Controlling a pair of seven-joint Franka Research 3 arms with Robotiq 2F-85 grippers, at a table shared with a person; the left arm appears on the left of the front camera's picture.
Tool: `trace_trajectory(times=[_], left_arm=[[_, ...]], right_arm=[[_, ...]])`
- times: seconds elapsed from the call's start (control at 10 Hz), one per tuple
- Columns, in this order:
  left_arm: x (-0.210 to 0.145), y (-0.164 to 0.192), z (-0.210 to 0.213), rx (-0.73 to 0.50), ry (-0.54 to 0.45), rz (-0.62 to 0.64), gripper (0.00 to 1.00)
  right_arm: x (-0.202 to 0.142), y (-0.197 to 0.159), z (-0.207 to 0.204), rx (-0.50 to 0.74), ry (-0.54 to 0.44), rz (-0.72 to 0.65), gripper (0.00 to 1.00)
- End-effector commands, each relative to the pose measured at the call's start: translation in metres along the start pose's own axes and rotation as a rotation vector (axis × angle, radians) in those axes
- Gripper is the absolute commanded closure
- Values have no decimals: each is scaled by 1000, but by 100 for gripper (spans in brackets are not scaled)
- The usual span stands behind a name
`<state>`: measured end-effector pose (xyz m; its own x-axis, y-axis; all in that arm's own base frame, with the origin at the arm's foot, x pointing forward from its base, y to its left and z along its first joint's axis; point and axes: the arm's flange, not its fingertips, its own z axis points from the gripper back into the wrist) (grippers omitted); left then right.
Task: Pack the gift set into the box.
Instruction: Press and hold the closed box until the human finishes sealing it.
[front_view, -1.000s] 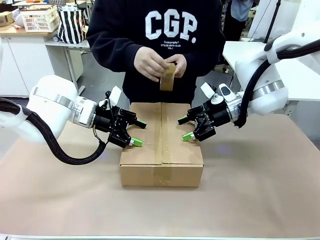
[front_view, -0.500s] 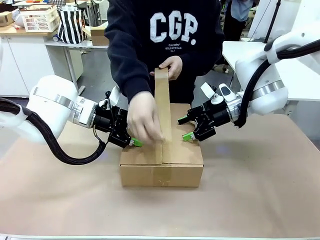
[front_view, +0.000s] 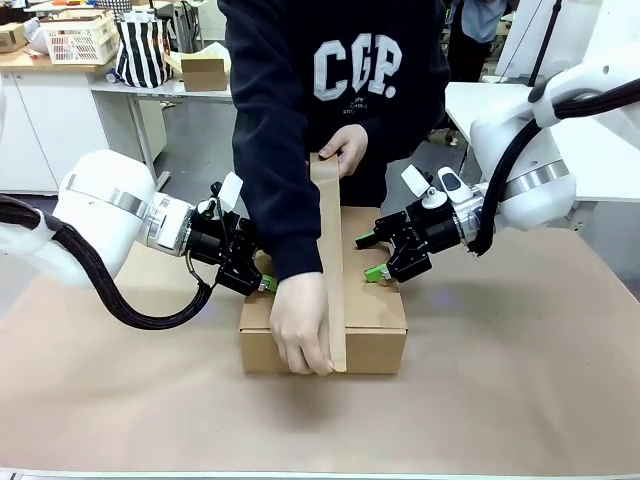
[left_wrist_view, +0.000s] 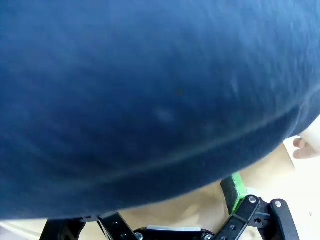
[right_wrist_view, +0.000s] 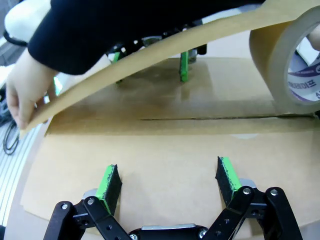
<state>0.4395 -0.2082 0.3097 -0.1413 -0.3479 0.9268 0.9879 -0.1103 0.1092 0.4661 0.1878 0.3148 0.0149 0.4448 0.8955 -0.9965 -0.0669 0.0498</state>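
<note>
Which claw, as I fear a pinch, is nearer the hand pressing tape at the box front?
Left. The left claw is just behind that hand over the box; the right claw is farther, across the tape strip.

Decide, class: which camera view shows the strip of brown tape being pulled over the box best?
The front view: the tape strip runs whole from the person's far hand to the near hand at the box's front edge. The right wrist view shows its underside and the roll. The left wrist view shows mostly sleeve.
</note>
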Motion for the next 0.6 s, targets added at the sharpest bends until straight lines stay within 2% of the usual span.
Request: trace_trajectory(times=[0.0, 0.5], left_arm=[[-1, -2, 0, 2, -1, -19, 0], [-1, -2, 0, 2, -1, -19, 0]], right_arm=[[-2, 0, -1, -3, 8, 6, 0], [-2, 0, -1, -3, 8, 6, 0]])
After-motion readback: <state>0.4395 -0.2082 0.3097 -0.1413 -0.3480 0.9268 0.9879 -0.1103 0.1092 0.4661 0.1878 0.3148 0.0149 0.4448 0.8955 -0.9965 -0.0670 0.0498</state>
